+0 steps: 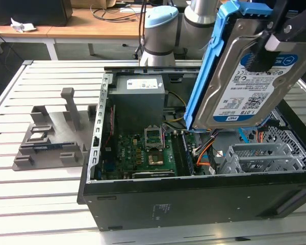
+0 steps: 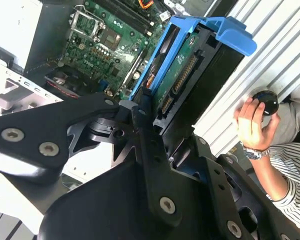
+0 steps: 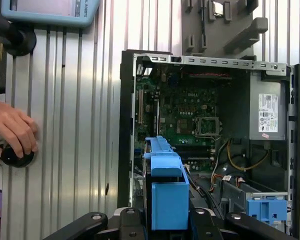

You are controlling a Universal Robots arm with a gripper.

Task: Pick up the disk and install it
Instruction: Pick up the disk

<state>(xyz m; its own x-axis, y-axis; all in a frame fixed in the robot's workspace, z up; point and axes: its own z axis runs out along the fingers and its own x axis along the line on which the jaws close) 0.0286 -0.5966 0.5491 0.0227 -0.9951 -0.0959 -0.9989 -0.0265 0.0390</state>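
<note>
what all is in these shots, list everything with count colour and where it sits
disk: 1, silver with a blue frame, held tilted above the open case
computer case: 1, black, side open, lying on the table
motherboard: 1, green, inside the case
power supply box: 1, grey with a white sticker, inside the case beside the motherboard
bare bracket: 1, blue, inside the case
fixture: 1, grey, on the table at the exterior view's left of the case
table: 1, white, slatted, under the case
desk: 1, wooden, beyond the table
knob: 1, black, on the table
robot arm: 1, grey and light blue, behind the case
tool: 1, black, shut on the disk
person's hand: 1, on the knob
</note>
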